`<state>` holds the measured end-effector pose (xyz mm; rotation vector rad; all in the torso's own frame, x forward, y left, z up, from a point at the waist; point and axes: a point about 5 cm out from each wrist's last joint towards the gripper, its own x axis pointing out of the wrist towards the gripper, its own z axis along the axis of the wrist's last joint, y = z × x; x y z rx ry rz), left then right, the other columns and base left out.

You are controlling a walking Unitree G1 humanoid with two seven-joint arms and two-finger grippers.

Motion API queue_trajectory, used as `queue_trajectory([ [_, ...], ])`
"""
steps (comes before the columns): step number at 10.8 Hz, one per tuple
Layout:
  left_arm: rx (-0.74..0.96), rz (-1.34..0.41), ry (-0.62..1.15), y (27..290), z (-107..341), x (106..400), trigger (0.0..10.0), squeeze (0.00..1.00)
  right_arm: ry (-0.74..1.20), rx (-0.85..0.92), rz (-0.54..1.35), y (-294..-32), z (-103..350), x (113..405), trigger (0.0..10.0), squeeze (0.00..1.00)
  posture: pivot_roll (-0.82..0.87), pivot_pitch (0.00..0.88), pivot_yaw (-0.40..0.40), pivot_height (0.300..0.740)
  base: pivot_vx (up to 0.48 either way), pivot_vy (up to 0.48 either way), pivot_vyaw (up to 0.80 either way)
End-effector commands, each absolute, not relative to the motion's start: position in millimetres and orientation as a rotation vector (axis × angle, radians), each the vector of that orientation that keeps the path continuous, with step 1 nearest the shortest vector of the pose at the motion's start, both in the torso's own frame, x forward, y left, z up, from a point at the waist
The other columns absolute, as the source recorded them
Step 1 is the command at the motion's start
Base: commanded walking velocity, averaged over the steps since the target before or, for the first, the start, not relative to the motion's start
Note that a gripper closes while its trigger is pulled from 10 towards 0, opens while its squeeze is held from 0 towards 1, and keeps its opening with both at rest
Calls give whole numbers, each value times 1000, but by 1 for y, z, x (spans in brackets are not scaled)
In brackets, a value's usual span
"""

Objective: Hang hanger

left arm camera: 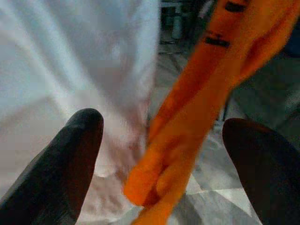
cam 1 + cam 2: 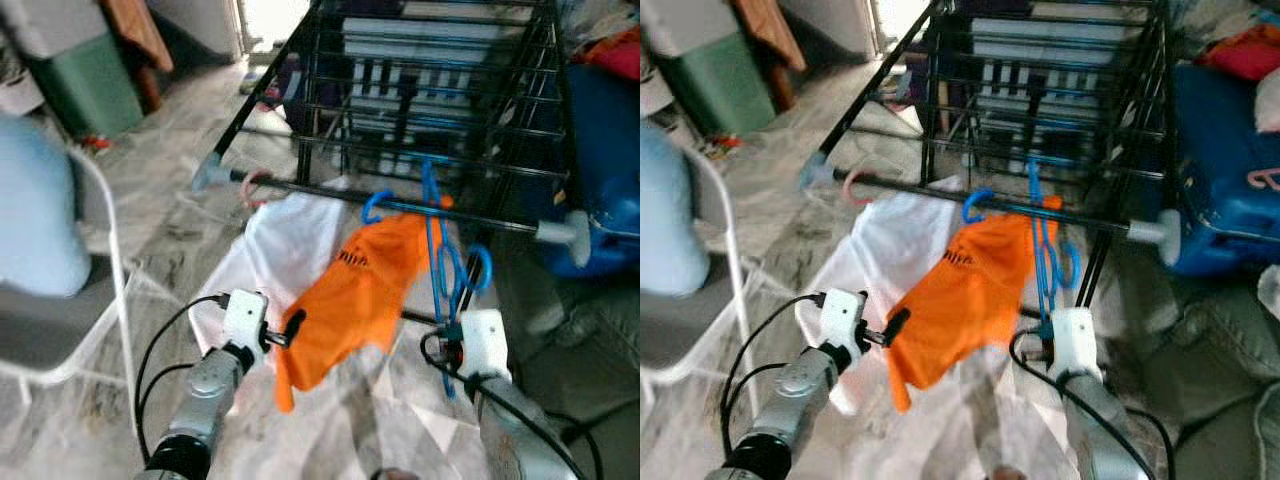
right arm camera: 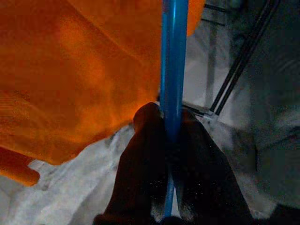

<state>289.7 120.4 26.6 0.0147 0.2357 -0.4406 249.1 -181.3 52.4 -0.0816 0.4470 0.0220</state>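
Item: blue plastic hanger [image 2: 436,250], clamped by right gripper [image 3: 171,124].
Left gripper [image 1: 161,154] released beside orange cloth garment [image 2: 360,290] (risk: garment sliding off, hook missing black metal rack rail [image 2: 420,208]).

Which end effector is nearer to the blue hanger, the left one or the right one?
Right. The right end effector is shut on the blue hanger, touching it. The left end effector is open beside the orange garment, apart from the hanger.

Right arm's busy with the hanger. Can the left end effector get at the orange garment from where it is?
Probably yes: the left end effector is open, right beside the orange garment, whose lower fold hangs between its fingers with nothing between.
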Motion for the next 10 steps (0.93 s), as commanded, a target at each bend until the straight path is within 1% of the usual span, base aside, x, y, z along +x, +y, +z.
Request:
queue_trajectory([
  [1, 27, -456, 230, 119, 29, 291, 10000, 0, 423, -97, 9, -183, 60, 253, 10000, 0, -245, 118, 54, 740, 0, 0, 0],
  [4, 28, -470, 234, 119, 30, 290, 10000, 0, 424, -59, -67, -195, 67, 268, 10000, 0, -243, 117, 60, 740, 0, 0, 0],
  [5, 32, -468, 237, 120, 30, 291, 10000, 0, 414, -22, -108, -203, 76, 280, 10000, 0, -238, 115, 64, 740, 0, 0, 0],
  [7, 35, -470, 241, 121, 29, 291, 10000, 0, 412, -5, -132, -208, 83, 291, 10000, 0, -235, 115, 66, 740, 0, 0, 0],
  [8, 36, -473, 244, 121, 29, 291, 10000, 0, 411, 19, -144, -209, 87, 298, 10000, 0, -236, 115, 69, 740, 0, 0, 0],
  [10, 40, -482, 256, 120, 28, 291, 10000, 0, 427, 23, -120, -201, 90, 310, 10000, 0, -234, 114, 70, 740, 0, 0, 0],
])
